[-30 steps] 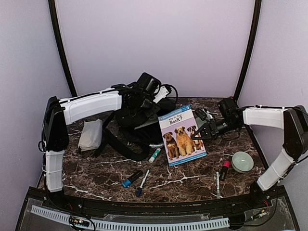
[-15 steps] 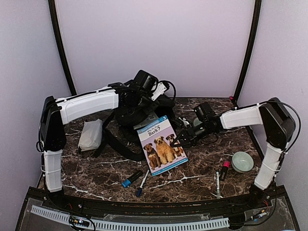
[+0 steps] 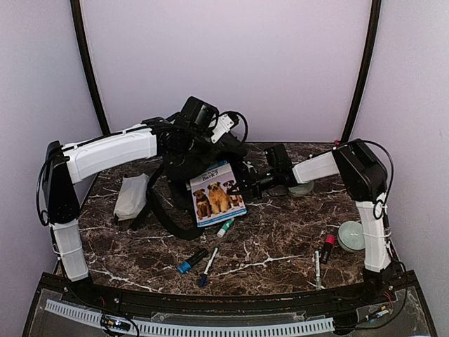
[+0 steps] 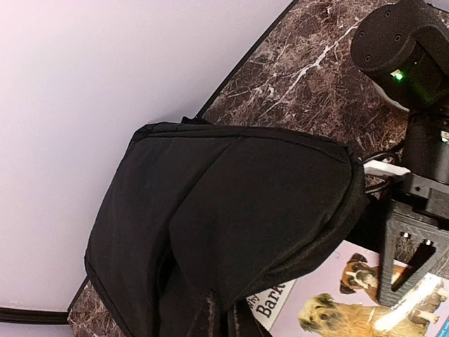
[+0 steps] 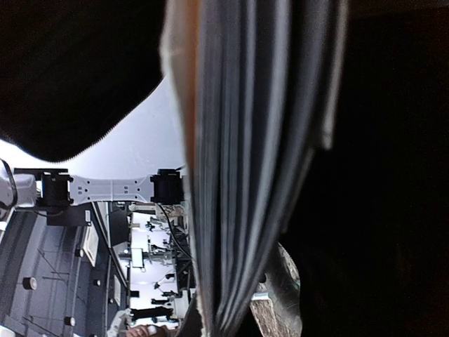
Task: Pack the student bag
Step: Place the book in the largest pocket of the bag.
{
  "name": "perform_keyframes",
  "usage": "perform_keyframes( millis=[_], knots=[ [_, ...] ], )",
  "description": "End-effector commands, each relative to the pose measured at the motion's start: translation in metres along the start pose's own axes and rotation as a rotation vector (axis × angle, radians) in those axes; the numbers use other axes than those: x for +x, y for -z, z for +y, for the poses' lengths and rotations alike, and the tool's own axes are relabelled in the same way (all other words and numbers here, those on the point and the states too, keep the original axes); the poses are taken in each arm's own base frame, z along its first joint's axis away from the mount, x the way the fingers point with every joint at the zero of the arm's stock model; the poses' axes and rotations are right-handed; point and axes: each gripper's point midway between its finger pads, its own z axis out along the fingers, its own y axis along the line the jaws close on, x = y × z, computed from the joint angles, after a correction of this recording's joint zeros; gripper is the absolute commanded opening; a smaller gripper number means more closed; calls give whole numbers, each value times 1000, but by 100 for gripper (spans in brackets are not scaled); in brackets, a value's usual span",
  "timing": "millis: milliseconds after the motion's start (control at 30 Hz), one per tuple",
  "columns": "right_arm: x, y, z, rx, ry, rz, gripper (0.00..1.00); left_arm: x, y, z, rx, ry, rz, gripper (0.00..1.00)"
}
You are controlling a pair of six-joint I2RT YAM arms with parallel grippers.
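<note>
Bag (image 4: 224,210): back centre of table (image 3: 280,239), mouth lifted and facing right. Soft, limp fabric, so it likely sags unless held up; light but floppy. Best hold, I judge: the rim at the opening or the top handle, not a panel.
Left gripper (image 3: 186,147): closed, apparently pinching fabric at the top.
Right gripper (image 3: 245,184): clamped on book (image 3: 214,193), whose upper edge sits under the bag's flap.
Markers (image 3: 200,261): loose near front.

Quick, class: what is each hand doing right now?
Left hand: closed, apparently gripping the student bag.
Right hand: closed on the dog book.
</note>
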Motion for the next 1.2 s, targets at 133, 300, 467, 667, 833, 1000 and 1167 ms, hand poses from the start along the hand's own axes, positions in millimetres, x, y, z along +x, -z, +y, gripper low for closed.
perform_keyframes(
  millis=[133,300,467,667,833,1000,1167],
  knots=[
    [-61,-9,14,-87,-26,-92,0,-51,61,23,-20,77,-225,0],
    [-47,-25,5,-68,-101,-55,0,-51,61,21,-14,78,-229,0],
    [-11,-40,34,-116,-82,11,0,-46,52,19,-34,68,-219,0],
    [9,-54,41,-131,-91,72,0,-40,36,4,5,43,-226,0],
    [8,-62,32,-161,-108,89,0,-54,35,-7,73,38,-275,0],
    [-19,-58,28,-162,-123,47,0,-64,48,-18,143,35,-320,0],
    [-43,-50,-1,-80,-160,-24,0,-59,55,-23,169,31,-311,0]
  ],
)
